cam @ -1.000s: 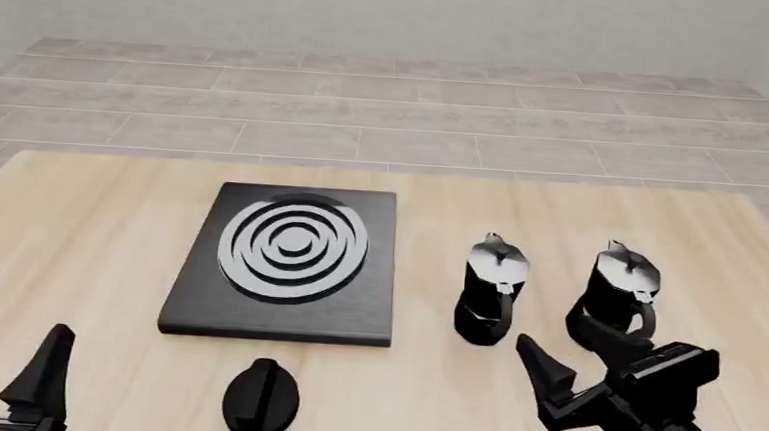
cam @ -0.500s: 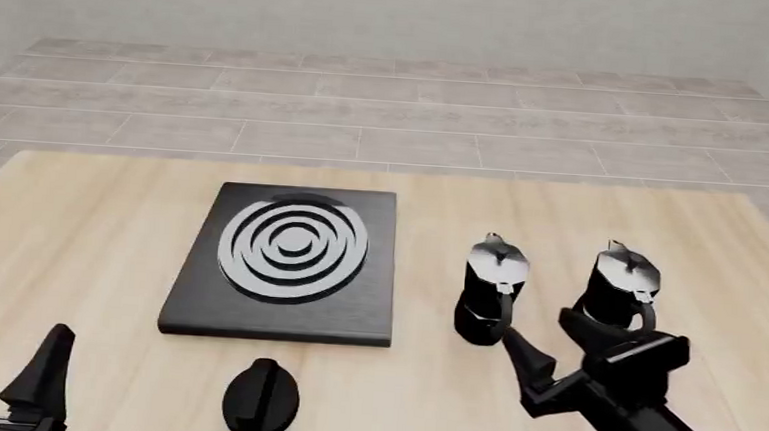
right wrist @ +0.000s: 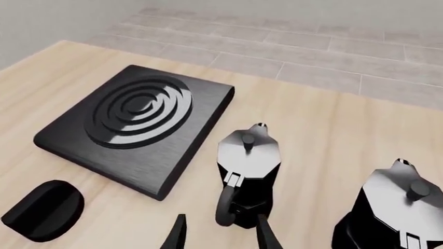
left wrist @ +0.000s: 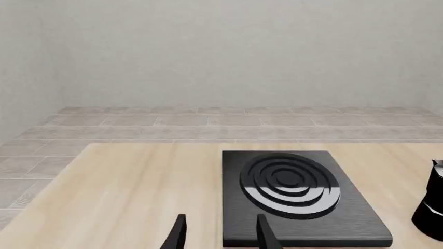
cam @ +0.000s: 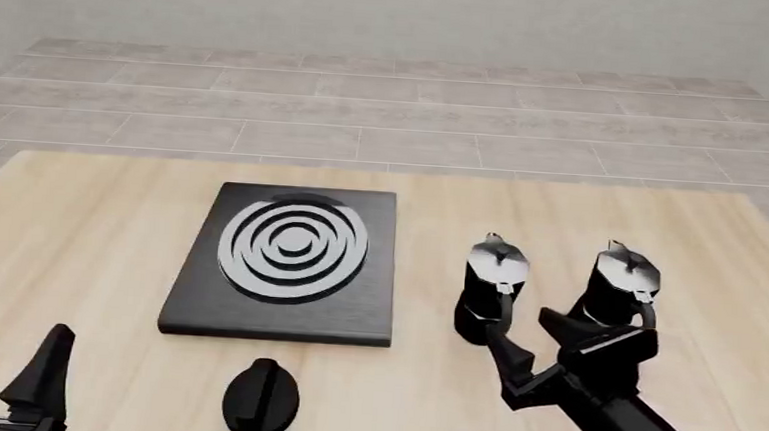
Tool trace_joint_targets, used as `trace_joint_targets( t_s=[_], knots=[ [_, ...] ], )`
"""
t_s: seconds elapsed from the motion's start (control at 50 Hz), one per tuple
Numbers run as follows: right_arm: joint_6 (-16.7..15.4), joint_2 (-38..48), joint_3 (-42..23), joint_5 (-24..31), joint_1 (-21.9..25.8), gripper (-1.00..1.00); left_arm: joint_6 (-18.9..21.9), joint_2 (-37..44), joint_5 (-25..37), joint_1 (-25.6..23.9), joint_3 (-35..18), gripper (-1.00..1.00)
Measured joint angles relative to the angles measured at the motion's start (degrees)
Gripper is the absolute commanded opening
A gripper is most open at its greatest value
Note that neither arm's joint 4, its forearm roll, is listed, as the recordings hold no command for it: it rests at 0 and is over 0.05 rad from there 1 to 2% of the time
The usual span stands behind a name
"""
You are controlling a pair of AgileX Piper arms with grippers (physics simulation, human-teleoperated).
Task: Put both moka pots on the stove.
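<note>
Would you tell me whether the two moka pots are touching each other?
Apart. The front view shows bare table between the left moka pot and the right moka pot.

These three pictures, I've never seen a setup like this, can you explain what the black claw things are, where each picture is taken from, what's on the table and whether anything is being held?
This is a computer-simulated robot with two arms, each ending in a two-fingered gripper. The front picture looks down over the wooden table from the robot's side. The other two come from small cameras mounted behind each gripper, looking along its fingers.

On the table lie a flat black stove with a ringed burner, a black oval knob in front of it, and two small coffee pots to its right: the left pot and the right pot.

The left gripper waits open at the near left corner. The right gripper is open, reaching toward the left pot's handle. Nothing is held yet, and both pots stand off the stove.
</note>
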Motion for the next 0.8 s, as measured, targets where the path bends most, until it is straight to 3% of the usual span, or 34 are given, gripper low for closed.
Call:
trace_joint_targets(
  t_s=[0.8],
  knots=[
    [0.5,13.1,-3.1,-7.3,0.5,1.00,0.0,0.0,0.0,0.0,0.0,1.00]
  ],
)
